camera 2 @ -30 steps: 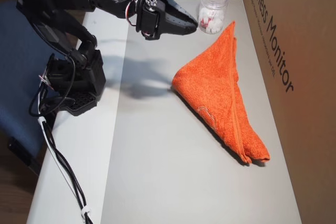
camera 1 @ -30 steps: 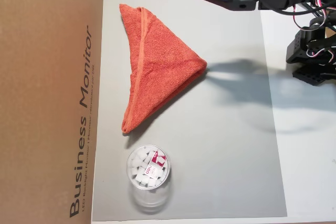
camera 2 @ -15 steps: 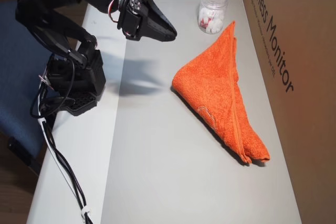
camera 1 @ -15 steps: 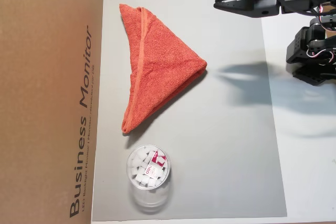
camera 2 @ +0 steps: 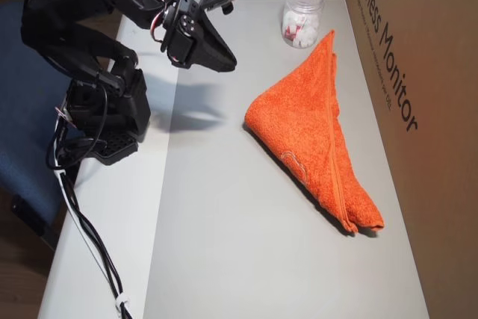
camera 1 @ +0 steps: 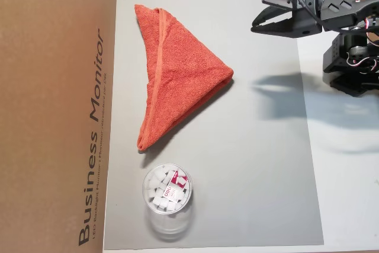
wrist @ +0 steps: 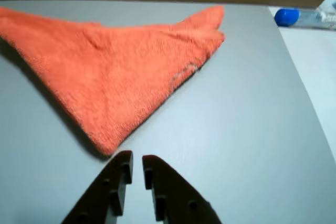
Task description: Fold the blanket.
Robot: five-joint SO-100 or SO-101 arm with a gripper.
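One blanket (camera 1: 177, 84), triangle-folded, upper-left-centre of mat in an overhead view | soft, limp, light terry; pinch a corner tip | gripper (wrist: 136, 162) empty, fingers nearly together, hovering apart

Cardboard box (camera 1: 56, 111): brown, printed "Business Monitor", along the mat's edge.
Clear tub (camera 1: 167, 191): on grey mat (camera 1: 260, 164), holding white pieces, possibly wrapped.

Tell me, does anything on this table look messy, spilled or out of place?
Nothing stands out. The blanket lies flat on the grey mat, folded into a tidy triangle. The clear tub stands upright beside it, nothing spilled. The hand hovers clear of the cloth.
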